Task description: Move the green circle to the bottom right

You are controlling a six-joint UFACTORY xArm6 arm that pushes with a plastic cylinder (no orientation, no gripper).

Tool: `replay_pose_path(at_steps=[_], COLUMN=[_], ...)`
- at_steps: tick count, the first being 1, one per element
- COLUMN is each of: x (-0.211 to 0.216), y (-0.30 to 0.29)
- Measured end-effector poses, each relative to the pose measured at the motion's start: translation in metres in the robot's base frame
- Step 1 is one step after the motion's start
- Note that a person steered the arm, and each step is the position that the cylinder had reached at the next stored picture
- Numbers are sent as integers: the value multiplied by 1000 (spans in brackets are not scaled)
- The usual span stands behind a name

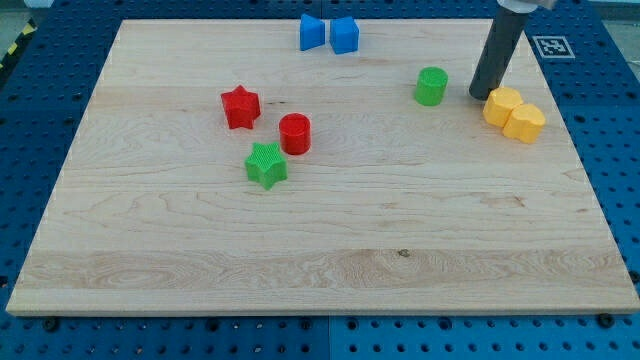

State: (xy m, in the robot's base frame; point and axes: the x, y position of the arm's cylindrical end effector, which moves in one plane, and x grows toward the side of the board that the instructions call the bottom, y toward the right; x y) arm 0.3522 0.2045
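Note:
The green circle (431,86) stands on the wooden board at the view's upper right. My tip (481,96) is down on the board a short way to the right of the green circle, not touching it. The rod rises from there to the view's top. My tip sits just left of two yellow blocks (514,113), close to or touching the nearer one.
A green star (266,165), a red circle (295,133) and a red star (240,107) cluster left of centre. Two blue blocks (329,33) sit at the top edge. The wooden board (330,270) lies on a blue perforated table.

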Motion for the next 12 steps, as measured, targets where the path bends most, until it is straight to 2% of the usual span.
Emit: replay_pose_path(at_steps=[3,5,7,8,9,10,12], x=[1,-12,-23,-50,-64,-64,-33], y=[-8,-65,-64,-68,-114,-124,-124])
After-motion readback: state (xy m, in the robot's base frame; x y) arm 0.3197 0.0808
